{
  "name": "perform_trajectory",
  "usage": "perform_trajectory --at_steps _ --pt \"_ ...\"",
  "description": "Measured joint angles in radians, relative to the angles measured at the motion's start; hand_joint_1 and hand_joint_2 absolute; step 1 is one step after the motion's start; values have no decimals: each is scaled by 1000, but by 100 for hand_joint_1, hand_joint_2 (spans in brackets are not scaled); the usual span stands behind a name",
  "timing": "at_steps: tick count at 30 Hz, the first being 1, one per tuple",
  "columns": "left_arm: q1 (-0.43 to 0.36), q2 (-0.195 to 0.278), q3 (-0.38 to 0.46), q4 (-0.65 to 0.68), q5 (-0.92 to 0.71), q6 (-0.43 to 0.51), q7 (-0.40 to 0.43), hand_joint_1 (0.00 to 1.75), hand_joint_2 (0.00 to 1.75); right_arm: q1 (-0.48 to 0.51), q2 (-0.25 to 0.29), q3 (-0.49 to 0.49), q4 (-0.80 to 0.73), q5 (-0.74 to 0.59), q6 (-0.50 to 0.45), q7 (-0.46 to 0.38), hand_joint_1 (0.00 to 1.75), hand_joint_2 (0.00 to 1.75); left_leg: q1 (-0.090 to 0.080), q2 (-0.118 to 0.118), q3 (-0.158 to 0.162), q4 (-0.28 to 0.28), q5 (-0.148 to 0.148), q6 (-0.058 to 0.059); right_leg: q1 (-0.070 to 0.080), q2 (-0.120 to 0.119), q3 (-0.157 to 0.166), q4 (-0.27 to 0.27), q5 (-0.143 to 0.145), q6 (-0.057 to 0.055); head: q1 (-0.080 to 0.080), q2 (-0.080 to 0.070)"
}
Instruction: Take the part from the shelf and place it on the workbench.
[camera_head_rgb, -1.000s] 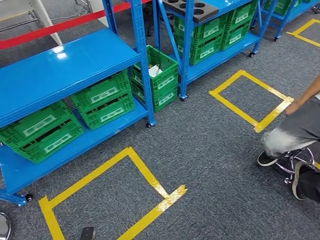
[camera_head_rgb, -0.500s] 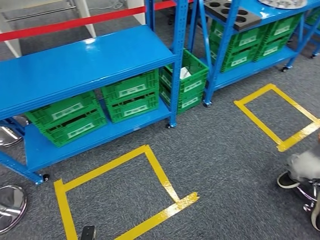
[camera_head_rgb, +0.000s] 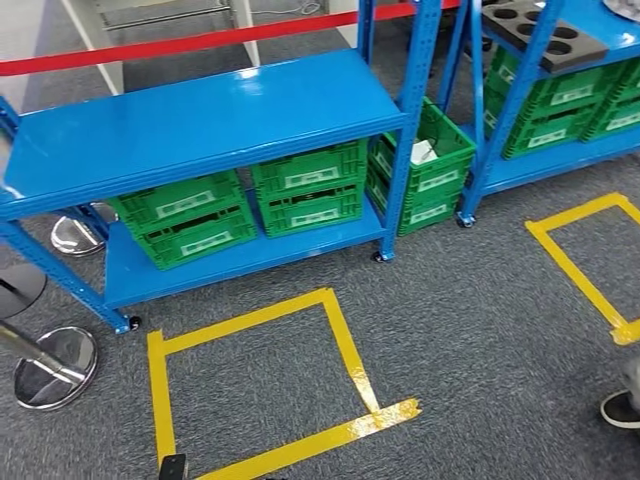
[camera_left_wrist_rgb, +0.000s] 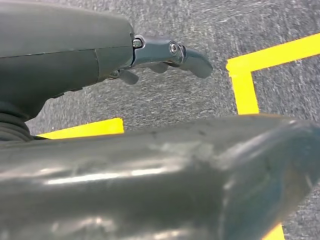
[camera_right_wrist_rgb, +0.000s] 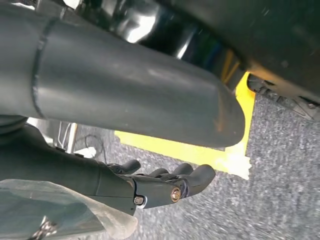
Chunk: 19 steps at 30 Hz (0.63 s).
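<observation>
In the right wrist view my right hand (camera_right_wrist_rgb: 151, 187) hangs over grey carpet, its dark fingers (camera_right_wrist_rgb: 196, 177) slightly curled. A clear plastic-wrapped part (camera_right_wrist_rgb: 49, 215) with something metallic inside sits against that hand, off the floor; how it is gripped is hidden. My left hand (camera_left_wrist_rgb: 162, 55) hangs over the carpet with its fingers stretched out and nothing in them. The head view has a blue shelf (camera_head_rgb: 204, 120) ahead with a bare top level.
Green crates (camera_head_rgb: 302, 195) fill the shelf's lower level, and another crate (camera_head_rgb: 430, 165) stands on the floor beside it. A second blue shelf carries a dark tray with holes (camera_head_rgb: 543, 35). Yellow tape squares (camera_head_rgb: 256, 320) mark the carpet. Chrome stanchion bases (camera_head_rgb: 53, 365) stand left. A person's shoe (camera_head_rgb: 623, 408) is at right.
The camera has swung left: the whole scene has slid right, the seated person has nearly left the picture and the stanchion bases have come in at left.
</observation>
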<state>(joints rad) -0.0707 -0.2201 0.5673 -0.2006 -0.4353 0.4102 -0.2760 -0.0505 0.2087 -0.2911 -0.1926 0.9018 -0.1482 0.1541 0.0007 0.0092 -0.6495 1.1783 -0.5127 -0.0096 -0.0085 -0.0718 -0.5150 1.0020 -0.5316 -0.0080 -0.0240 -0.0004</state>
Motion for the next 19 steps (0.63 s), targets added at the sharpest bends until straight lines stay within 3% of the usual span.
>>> perform_trajectory --at_steps 2,3,4,6,8,10,12,13,14,15,17,19 --pt "-2 0 0 0 0 0 0 0 0 0 0 0 0 0 1 0 0 0 -12 51 61 -120 40 14 5 -20 7 0 -8 6 0 0" --pt "-4 0 0 0 0 0 -1 0 0 -1 0 0 0 0 2 0 0 0 -18 68 74 -150 43 19 7 -30 9 0 -11 11 1 0" --pt "-4 0 0 0 -1 0 -1 0 0 -2 0 0 0 0 3 0 0 0 -22 73 76 -158 38 22 9 -41 10 0 -13 15 2 0" --pt "-1 1 0 0 -1 0 -1 0 0 -7 0 0 0 0 6 1 0 0 -19 49 77 -166 42 31 9 -55 17 0 -20 25 2 0" --pt "-1 0 0 0 -2 2 0 0 0 -8 0 0 -1 0 6 1 0 0 -11 24 82 -177 48 41 6 -15 4 35 -47 36 7 0" --pt "-4 -1 0 0 -5 2 1 0 0 -7 0 0 0 0 7 1 0 0 -7 -1 82 -180 51 48 1 46 -56 152 -104 44 13 0" --pt "-5 -2 0 0 -7 2 2 0 0 -3 -1 0 0 0 7 2 0 0 -6 -27 80 -180 52 51 -3 67 -123 271 -141 51 15 0" --pt "-4 -2 0 0 -8 2 3 0 0 -2 -2 0 0 0 7 2 0 0 -5 -40 81 -179 51 51 -5 69 -137 286 -133 54 15 0" --pt "-4 -2 0 0 -8 2 4 0 0 -1 -3 0 0 0 7 2 0 0 -3 -54 81 -178 51 49 -7 71 -133 262 -104 57 14 0" --pt "-3 -2 0 0 -8 2 5 0 0 -1 -4 0 0 1 7 2 0 0 -1 -68 81 -174 50 45 -11 78 -112 207 -64 60 14 0" --pt "-5 -2 0 0 -9 2 6 0 0 -1 -4 0 0 2 8 2 0 0 0 -93 75 -160 43 33 -22 123 -59 83 -8 65 15 0" --pt "-6 -1 0 0 -10 2 7 0 0 -1 -4 0 1 2 8 2 0 0 0 -109 67 -148 39 21 -26 156 -32 30 -2 61 15 0"
